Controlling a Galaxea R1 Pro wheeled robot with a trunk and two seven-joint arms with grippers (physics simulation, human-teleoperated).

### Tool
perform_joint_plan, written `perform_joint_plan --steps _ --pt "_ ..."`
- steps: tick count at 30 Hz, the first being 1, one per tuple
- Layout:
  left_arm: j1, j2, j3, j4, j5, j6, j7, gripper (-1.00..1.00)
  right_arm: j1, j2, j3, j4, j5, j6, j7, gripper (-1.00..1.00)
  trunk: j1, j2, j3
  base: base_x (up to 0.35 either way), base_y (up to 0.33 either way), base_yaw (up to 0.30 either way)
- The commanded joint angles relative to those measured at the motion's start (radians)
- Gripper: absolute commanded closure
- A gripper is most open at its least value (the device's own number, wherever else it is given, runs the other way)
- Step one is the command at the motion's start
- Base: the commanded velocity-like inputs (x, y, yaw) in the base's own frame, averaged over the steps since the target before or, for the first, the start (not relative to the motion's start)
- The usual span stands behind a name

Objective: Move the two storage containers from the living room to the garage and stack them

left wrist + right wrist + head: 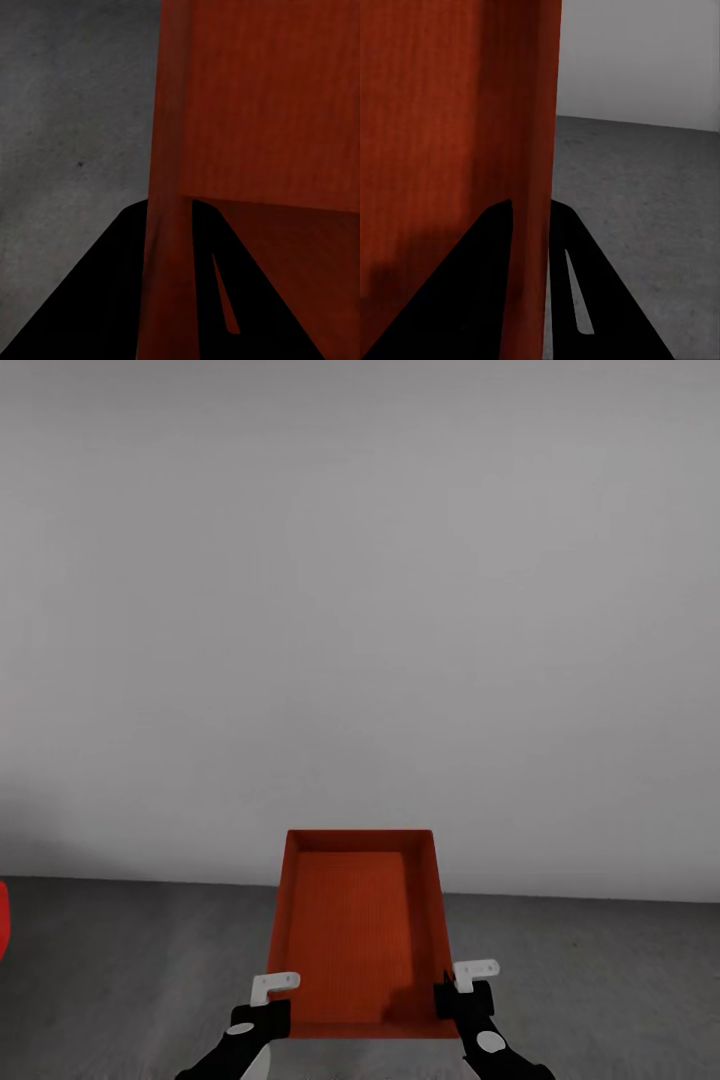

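One orange-red open-top storage container (355,930) is held in front of me above the dark grey concrete floor (130,970) of the garage, its inside empty. My left gripper (268,1012) is shut on the container's left wall near the close corner; in the left wrist view the wall (169,225) runs between the two black fingers (112,300). My right gripper (462,995) is shut on the right wall in the same way, and the wall (534,187) passes between its black fingers (585,300).
A plain white wall (360,610) stands straight ahead and meets the floor just past the container. A sliver of something red (3,920) shows at the far left edge. Bare grey floor (645,195) lies on both sides of the container.
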Motion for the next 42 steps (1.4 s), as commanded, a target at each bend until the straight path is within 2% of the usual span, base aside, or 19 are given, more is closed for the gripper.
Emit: perform_joint_plan --steps 1,42 --pt "-0.001 0.002 0.013 0.001 0.010 0.004 0.032 1.00 -0.001 -0.005 -0.016 -0.001 -0.009 -0.089 -0.059 1.00 0.000 -0.001 -0.003 0.000 0.000 0.000" --pt "-0.001 0.003 0.013 0.000 0.011 0.004 0.032 1.00 -0.001 -0.006 -0.016 -0.001 -0.010 -0.088 -0.059 1.00 0.000 -0.001 -0.069 0.000 0.000 0.000"
